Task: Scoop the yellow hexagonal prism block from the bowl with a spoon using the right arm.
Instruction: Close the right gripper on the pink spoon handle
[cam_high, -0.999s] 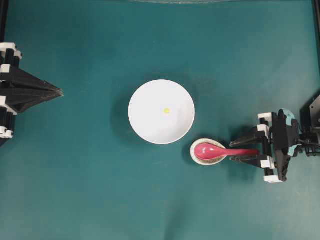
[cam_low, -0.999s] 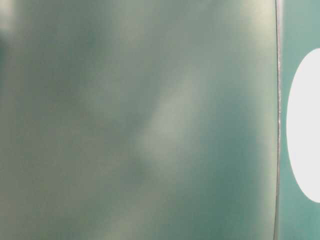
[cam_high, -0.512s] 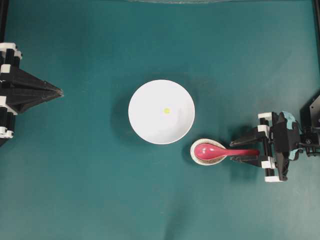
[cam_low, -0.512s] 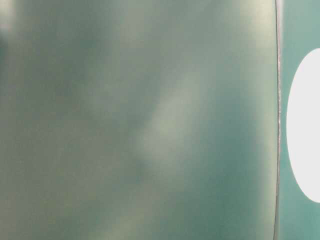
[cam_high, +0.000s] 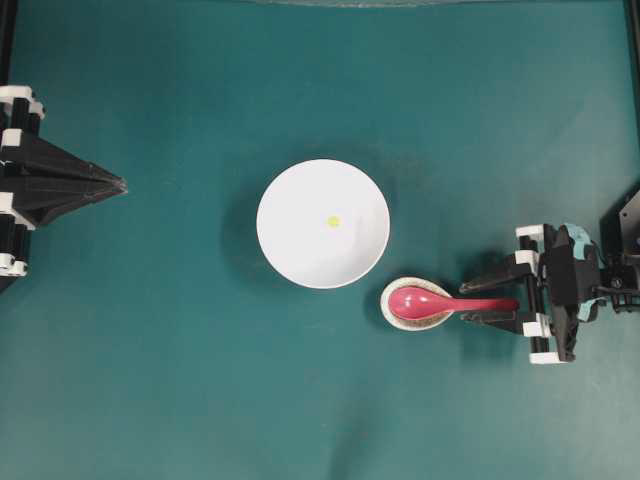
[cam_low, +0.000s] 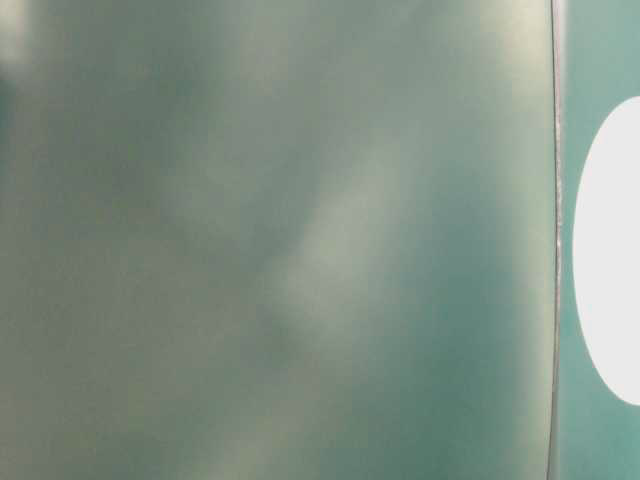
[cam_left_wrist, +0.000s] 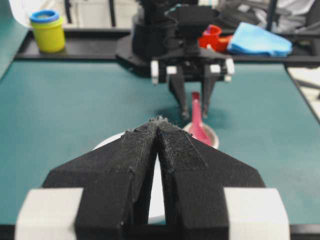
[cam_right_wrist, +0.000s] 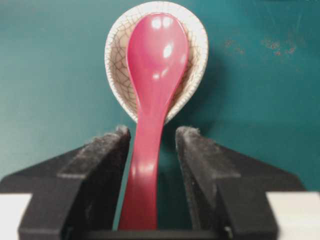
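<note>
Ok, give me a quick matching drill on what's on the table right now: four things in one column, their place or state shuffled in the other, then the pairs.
Things:
1. yellow hexagonal prism block
2. spoon
3. left claw
4. right claw

Places or states:
A. shut, parked at the table's edge
B. open, fingers either side of a handle
C. lying in the white bowl
D. resting in the speckled spoon rest

Pairs: 1-C, 2-D, 3-A, 4-B

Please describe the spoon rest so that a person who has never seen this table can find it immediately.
Start at the large white bowl in the middle of the green table. Just beside its lower right edge lies the spoon rest, a small oval dish holding the pink-red spoon. Unlike the plain bowl, its pale glaze is covered with fine dark crackle lines.
</note>
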